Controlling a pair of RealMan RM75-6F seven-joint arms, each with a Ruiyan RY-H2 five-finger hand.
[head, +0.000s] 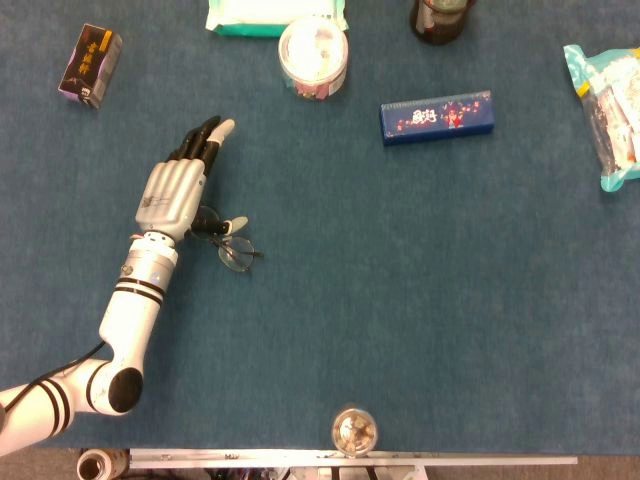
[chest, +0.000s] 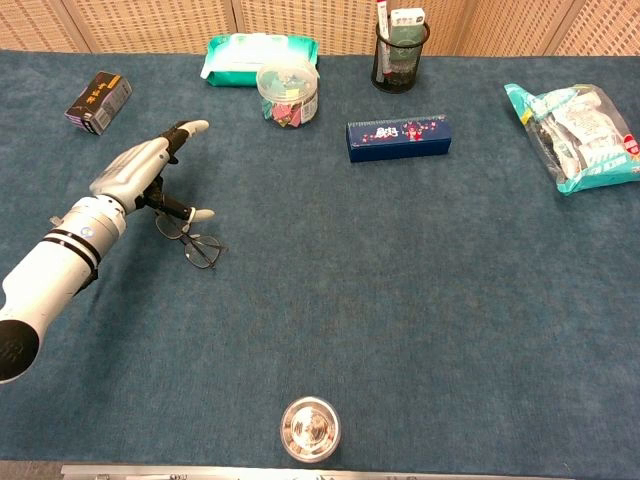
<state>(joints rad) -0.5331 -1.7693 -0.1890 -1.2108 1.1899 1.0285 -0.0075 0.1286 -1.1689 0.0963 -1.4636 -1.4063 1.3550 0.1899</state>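
Blue cloth covers the table (chest: 400, 300). On it the left hand (head: 175, 190) hovers flat above a pair of glasses (chest: 192, 240), its fingers (head: 205, 135) stretched out straight and close together, the thumb set apart toward the lenses; it holds nothing. The glasses lie just beside the palm (partly under it in the head view). Further away are a small dark box (chest: 98, 101), a round plastic jar (chest: 287, 93), a long blue box (chest: 398, 137) and a metal cup (chest: 310, 428) near the front edge.
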